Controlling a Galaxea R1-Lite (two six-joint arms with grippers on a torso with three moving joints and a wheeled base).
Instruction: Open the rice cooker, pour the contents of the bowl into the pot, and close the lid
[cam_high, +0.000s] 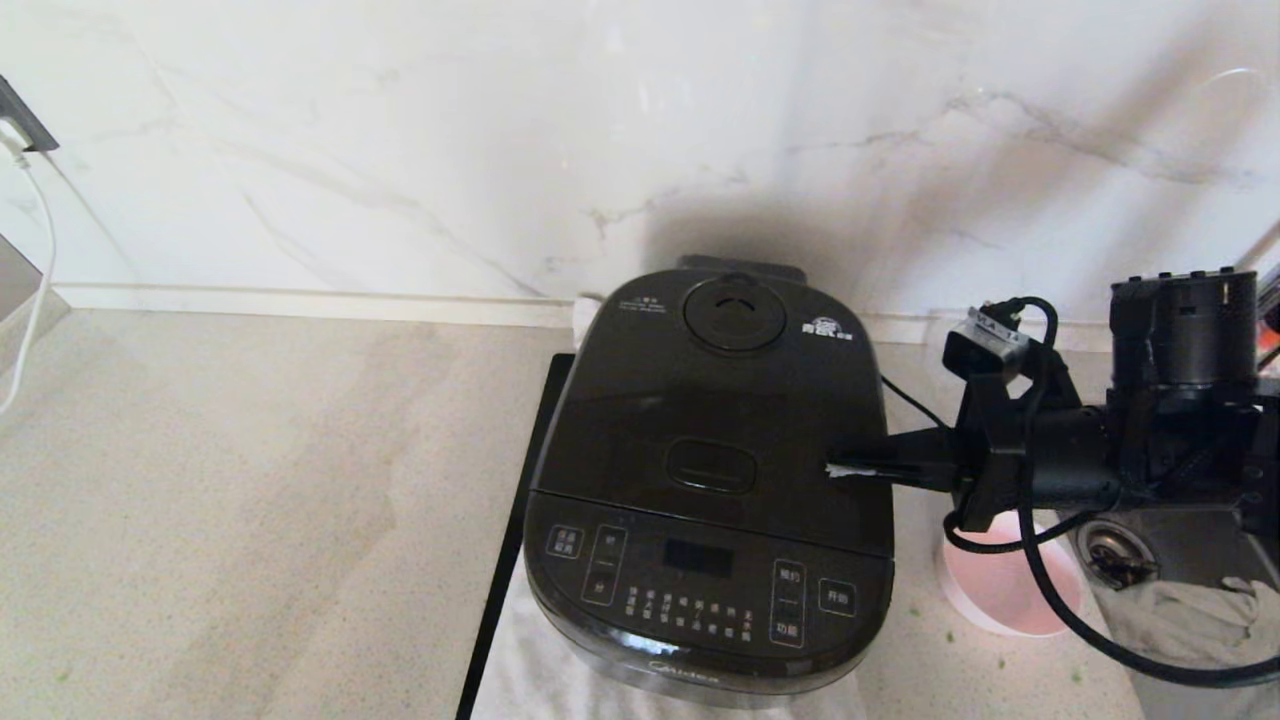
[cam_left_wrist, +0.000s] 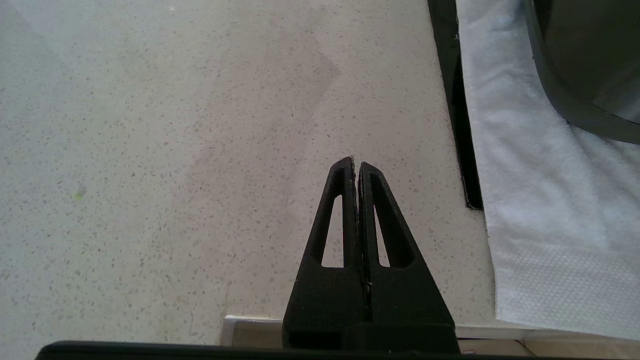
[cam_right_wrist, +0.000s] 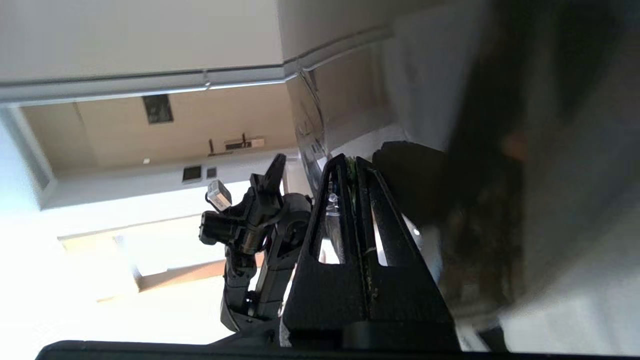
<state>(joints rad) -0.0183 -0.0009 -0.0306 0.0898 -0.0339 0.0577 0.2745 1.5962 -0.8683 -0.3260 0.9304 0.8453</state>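
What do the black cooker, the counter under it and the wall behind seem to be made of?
The rice cooker: probably glossy black plastic, since its lid mirrors the light. The counter: pale beige with fine specks and a matt sheen, likely stone or a stone composite. The wall: white with grey veins, like polished marble or a marble-look panel. The white cloth under the cooker looks like soft fibrous towel.
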